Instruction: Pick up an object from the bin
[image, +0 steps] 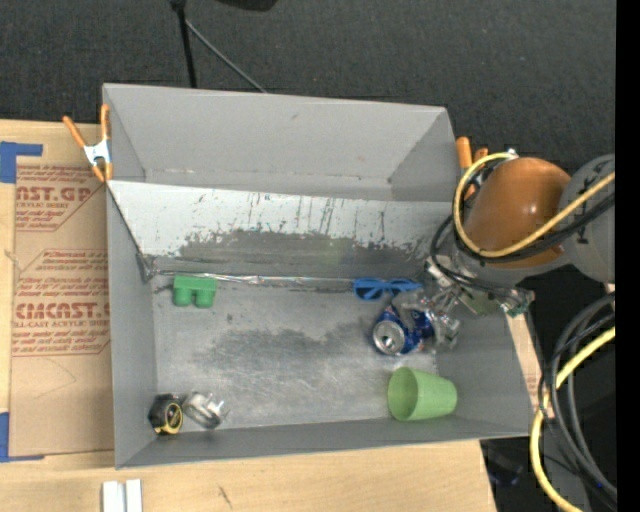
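My gripper (447, 305) hangs low at the right side of the bin, under the orange dome on the wrist. It sits right over the right end of a crushed blue and silver drink can (397, 332) lying on the bin floor. Blue sunglasses (385, 289) lie just behind the can, along the foot of the back wall. A light green plastic cup (421, 395) lies on its side in front of the can, near the front wall.
A green block (194, 291) rests at the back left. In the front left corner lie a black and yellow tape measure (166, 414) and a small shiny metal piece (205, 408). The arm and its yellow cables crowd the bin's right wall.
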